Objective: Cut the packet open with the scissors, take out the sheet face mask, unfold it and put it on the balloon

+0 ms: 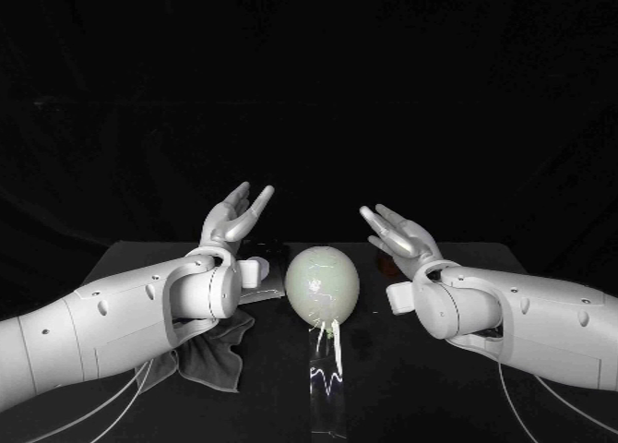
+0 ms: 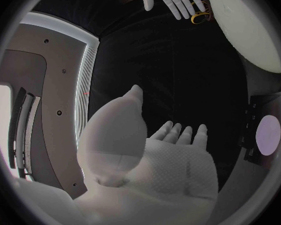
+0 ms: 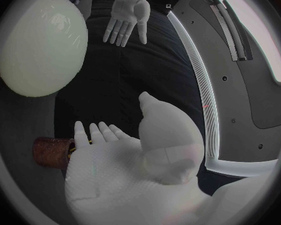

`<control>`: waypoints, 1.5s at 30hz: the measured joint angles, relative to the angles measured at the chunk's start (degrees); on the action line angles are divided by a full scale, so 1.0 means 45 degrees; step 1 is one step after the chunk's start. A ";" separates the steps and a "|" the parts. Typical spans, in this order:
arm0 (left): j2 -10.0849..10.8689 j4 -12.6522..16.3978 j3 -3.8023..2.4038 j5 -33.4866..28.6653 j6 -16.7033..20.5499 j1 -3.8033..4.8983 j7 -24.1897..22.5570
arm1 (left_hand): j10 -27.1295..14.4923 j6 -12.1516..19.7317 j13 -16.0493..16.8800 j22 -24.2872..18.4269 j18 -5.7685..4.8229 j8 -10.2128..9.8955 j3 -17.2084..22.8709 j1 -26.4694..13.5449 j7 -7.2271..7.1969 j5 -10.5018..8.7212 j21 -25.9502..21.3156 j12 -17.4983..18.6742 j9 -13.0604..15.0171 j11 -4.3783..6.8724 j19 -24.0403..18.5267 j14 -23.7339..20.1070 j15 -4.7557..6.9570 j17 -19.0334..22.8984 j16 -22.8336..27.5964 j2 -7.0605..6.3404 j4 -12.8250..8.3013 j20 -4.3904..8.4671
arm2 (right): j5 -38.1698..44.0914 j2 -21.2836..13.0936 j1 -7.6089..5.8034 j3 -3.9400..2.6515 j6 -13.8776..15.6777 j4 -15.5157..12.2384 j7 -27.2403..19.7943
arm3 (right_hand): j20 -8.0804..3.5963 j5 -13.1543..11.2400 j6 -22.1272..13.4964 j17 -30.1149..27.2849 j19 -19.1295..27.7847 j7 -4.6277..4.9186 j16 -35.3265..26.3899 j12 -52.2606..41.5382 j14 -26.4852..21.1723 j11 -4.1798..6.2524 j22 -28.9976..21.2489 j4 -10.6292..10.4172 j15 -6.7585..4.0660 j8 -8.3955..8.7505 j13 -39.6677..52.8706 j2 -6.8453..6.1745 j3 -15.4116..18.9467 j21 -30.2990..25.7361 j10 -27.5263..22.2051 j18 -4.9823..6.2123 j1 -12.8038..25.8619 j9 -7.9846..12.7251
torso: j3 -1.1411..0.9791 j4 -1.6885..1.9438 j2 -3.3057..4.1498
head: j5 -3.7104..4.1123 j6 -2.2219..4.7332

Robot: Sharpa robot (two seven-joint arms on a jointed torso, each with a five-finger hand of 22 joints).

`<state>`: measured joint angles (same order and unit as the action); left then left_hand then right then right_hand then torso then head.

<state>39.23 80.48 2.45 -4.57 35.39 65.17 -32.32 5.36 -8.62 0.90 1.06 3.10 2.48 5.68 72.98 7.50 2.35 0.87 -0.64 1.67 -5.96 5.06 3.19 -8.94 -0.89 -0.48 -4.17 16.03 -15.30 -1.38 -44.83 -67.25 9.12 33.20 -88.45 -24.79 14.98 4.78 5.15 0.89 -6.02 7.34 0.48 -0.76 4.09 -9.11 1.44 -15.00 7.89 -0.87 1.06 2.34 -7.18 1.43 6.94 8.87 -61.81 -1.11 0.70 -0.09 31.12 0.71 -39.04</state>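
Observation:
A pale, egg-shaped balloon (image 1: 323, 284) lies at the middle of the black table (image 1: 429, 388), with faint whitish marks on its skin; it also appears in the left wrist view (image 2: 247, 27) and the right wrist view (image 3: 43, 45). My left hand (image 1: 236, 217) is raised just left of the balloon, fingers straight and apart, holding nothing. My right hand (image 1: 399, 233) is raised just right of it, likewise spread and empty. The two palms face each other across the balloon without touching it. A shiny see-through strip (image 1: 329, 374) trails on the table in front of the balloon. Yellow ring handles (image 2: 200, 16) show near the right hand.
A crumpled grey cloth (image 1: 213, 351) lies under my left forearm. A small brown cylinder (image 3: 52, 151) stands behind my right hand, near the balloon. A dark object with a pale round disc (image 2: 268, 134) sits beside my left hand. The table's far edge (image 1: 309, 244) runs behind both hands.

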 measured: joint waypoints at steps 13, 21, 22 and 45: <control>0.0073 0.0036 0.0010 -0.0315 -0.0699 0.0003 -0.0284 | 0.0189 -0.0185 0.0034 0.0011 0.0196 0.0046 0.0041 0.0647 0.0038 0.0000 0.0000 -0.0051 0.0047 -0.0188 0.0040 0.0119 -0.0212 -0.0050 -0.0050 0.0044 0.0147 -0.0132 | 0.0158 -0.0310 -0.0201 0.0191 -0.1095 -0.0163 0.0345 | 0.0358 0.0546 0.1105 0.0236 -0.0332 0.0064 0.0340 -0.0242 0.1046 -0.0596 0.0144 -0.0050 0.0612 -0.0360 0.0153 0.0415 0.0372 0.0258 0.1259 0.0198 -0.1429 -0.0264 | 0.0020 -0.0009 -0.0018 | 0.0122 -0.0017; 0.0496 0.0441 0.0018 -0.0407 -0.0927 0.0005 -0.0312 | 0.0819 -0.0783 0.0134 0.0061 0.0585 0.0293 0.0041 0.0838 0.0078 0.0026 0.0083 -0.0172 0.0198 -0.0671 0.0120 0.0674 -0.0312 -0.0220 -0.0267 0.0235 0.0146 -0.0211 | 0.0608 -0.0661 -0.0253 0.0189 -0.0798 -0.0279 0.0037 | 0.0355 0.1333 0.2008 0.0395 -0.0681 0.0145 0.0487 -0.0260 0.1965 -0.0777 0.0260 0.0155 0.0771 -0.0639 0.0212 0.0608 0.0577 0.0491 0.2380 0.0193 -0.2011 -0.0493 | 0.0027 -0.0012 -0.0002 | 0.0139 -0.0012; 0.0567 0.0501 0.0021 -0.0418 -0.0951 0.0006 -0.0313 | 0.0991 -0.0923 0.0153 0.0079 0.0624 0.0364 0.0041 0.0867 0.0081 0.0048 0.0100 -0.0230 0.0233 -0.0752 0.0178 0.0797 -0.0338 -0.0254 -0.0294 0.0264 0.0146 -0.0269 | 0.0658 -0.0705 -0.0259 0.0187 -0.0740 -0.0298 -0.0007 | 0.0321 0.1383 0.2084 0.0411 -0.0724 0.0154 0.0514 -0.0260 0.2042 -0.0804 0.0261 0.0187 0.0786 -0.0649 0.0227 0.0587 0.0610 0.0503 0.2469 0.0191 -0.2080 -0.0510 | 0.0031 -0.0013 0.0004 | 0.0140 -0.0015; 0.2473 0.2287 0.0039 -0.0077 -0.2124 0.0164 -0.0034 | 1.2179 -0.9333 0.0680 0.1642 0.1588 0.3708 0.0934 0.3601 0.0955 0.0069 0.3926 -0.2422 0.1950 -0.0615 0.9742 1.1835 0.0545 -0.2778 -0.4775 0.0004 -0.0374 0.0058 | 0.4392 -0.2544 -0.1911 0.0133 0.0288 -0.0284 0.0524 | -0.0043 0.0311 0.9810 0.1901 -0.8256 0.1119 0.3485 -0.1245 1.1994 -0.0272 0.1820 0.3663 -0.0005 -0.2957 0.0544 -0.1144 -0.2748 0.4345 1.1684 0.0292 -0.4340 -0.1684 | 0.0035 -0.0172 0.0461 | 0.0469 0.0077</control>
<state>50.36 90.77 2.62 -4.92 25.83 65.91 -32.47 60.17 -50.62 3.96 8.45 10.25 19.16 9.88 89.18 11.80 2.65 18.54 -11.55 10.44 -8.72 48.90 56.45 -6.48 -13.39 -21.97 -4.15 14.35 -15.03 18.39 -56.28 -75.85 9.72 34.49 -89.73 -22.44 14.79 6.18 49.29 9.44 -43.17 12.38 16.17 -6.36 58.07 -10.33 9.63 1.48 7.87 -14.18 3.51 -2.81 -19.54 20.98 59.52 10.19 -81.34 -8.68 0.86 -0.86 33.20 2.82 -38.69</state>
